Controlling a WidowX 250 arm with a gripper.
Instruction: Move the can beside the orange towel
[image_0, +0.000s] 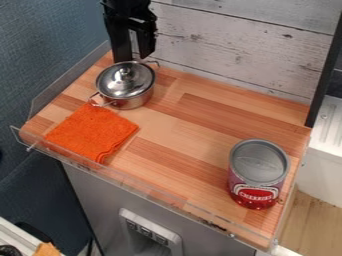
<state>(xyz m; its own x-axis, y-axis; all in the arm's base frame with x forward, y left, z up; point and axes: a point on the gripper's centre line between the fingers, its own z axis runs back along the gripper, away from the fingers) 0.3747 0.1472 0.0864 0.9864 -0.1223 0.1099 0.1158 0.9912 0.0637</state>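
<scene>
One cylindrical can with a grey top and a red body stands upright on the striped wooden table, well apart from the folded bright-orange cloth towel, towards the table end opposite it. The black two-finger gripper hangs beyond the towel's far side, past the lidded silver metal pot just beside that cloth, its fingers apart with nothing between them; assessed step: approach pending, next move requiring travel across to the can, alignment and a grasp around its sides. Pale lettering marks the can's label, wording unrecorded.
</scene>
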